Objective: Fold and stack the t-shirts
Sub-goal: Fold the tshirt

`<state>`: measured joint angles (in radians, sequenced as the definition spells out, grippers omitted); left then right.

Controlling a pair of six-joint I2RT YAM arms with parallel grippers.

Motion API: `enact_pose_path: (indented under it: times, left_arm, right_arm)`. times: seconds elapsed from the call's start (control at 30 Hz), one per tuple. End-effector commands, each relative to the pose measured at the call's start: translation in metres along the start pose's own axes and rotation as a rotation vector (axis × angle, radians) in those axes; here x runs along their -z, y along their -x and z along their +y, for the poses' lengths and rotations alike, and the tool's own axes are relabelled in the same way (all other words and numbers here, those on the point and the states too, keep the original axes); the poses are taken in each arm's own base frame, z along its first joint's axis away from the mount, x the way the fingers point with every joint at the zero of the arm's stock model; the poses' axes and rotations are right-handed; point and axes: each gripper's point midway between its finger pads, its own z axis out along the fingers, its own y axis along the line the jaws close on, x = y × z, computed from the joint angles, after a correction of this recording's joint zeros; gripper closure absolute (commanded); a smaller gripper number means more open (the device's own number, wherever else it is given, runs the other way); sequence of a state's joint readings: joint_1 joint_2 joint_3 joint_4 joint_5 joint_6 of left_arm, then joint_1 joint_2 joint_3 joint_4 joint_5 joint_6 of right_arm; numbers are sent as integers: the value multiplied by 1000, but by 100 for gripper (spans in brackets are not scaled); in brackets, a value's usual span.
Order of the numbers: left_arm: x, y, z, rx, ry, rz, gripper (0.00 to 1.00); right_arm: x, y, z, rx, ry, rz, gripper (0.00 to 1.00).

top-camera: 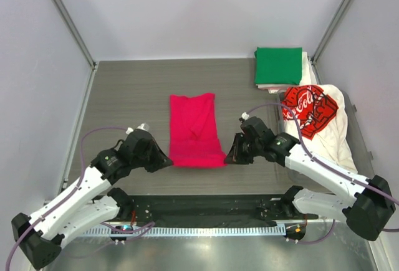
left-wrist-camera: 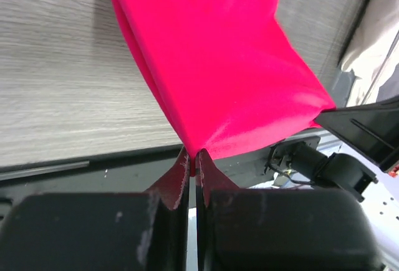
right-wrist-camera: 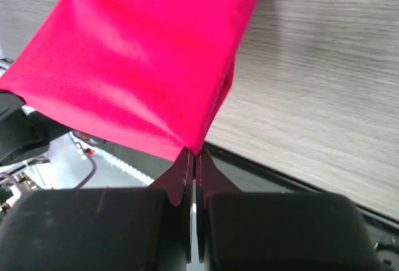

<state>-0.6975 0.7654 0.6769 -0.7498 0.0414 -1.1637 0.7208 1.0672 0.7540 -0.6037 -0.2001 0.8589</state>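
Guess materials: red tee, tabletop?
The red tee looks like soft knit cloth, maybe cotton, slightly shiny: it creases and folds softly at its pinched corners. The tabletop looks like grey wood-grain laminate, matte: fine straight streaks.

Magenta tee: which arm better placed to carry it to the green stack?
Right, probably. The green tee sits far right, nearer the right gripper; the left gripper pinches the magenta tee at its opposite corner.

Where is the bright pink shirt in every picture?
Top view: pink shirt lies in the middle.
Left wrist: upper middle, its corner pinched by the fingers below.
Right wrist: upper left, its corner pinched by the fingers below.
Shared landmark: grey wood-grain table.
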Motion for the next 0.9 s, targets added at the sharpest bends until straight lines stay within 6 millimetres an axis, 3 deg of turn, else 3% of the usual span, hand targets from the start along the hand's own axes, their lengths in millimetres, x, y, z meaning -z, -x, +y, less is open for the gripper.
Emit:
enact_pose_path:
  times: [0.0, 0.07, 0.27, 0.33, 0.5, 0.57, 0.7, 0.87]
  left_arm:
    - [23, 21, -3, -11, 66, -87, 100]
    - [26, 30, -8, -34, 76, -112, 100]
    - [33, 71, -35, -99, 119, -207, 100]
    - [24, 79, -41, -115, 128, -189, 100]
    - [10, 121, -62, -68, 85, -198, 100]
    - [-1, 137, -59, -50, 108, -190, 100]
    - [-15, 166, -76, -42, 83, -168, 100]
    - [-38, 189, -78, -43, 117, -142, 100]
  right_arm:
    - [19, 21, 7, 9, -65, -62, 99]
    - [30, 38, 19, 55, -83, -95, 99]
    - [27, 88, 32, 83, -138, -131, 99]
    - [24, 104, 28, 82, -153, -136, 99]
    - [13, 145, 32, 86, -159, -140, 99]
    - [13, 162, 36, 94, -146, -152, 99]
    - [-5, 186, 29, 85, -164, -127, 99]
    - [-22, 218, 29, 83, -161, -121, 99]
